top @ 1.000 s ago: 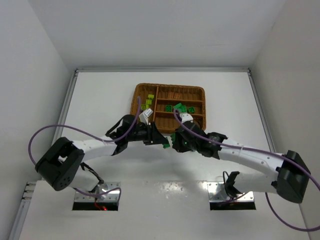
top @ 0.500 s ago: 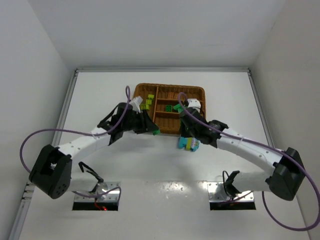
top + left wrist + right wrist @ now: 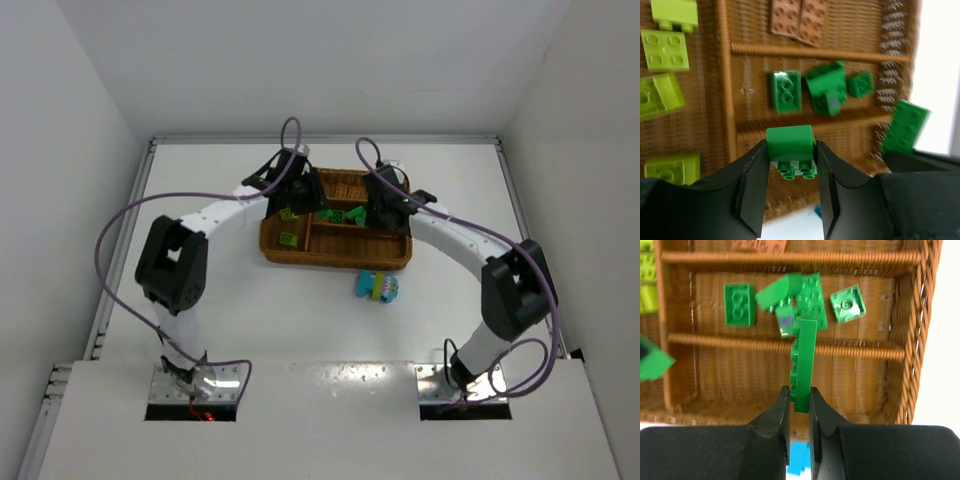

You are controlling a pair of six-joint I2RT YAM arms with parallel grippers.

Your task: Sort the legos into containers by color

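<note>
We count four lime bricks (image 3: 665, 48) in the tray's (image 3: 335, 258) wide left section. Our left gripper (image 3: 789, 151) pinches one green brick (image 3: 789, 142) over the narrow slots, where at least three loose green bricks (image 3: 785, 90) lie. Our right gripper (image 3: 799, 392) clamps one thin green plate (image 3: 805, 360) edge-on, and a cyan clump (image 3: 377, 287) sits outside the tray

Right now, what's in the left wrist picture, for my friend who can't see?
Two black jaws pinch a green brick above a wicker tray. More green bricks lie in one section, lime ones at left, brown ones at top.
</note>
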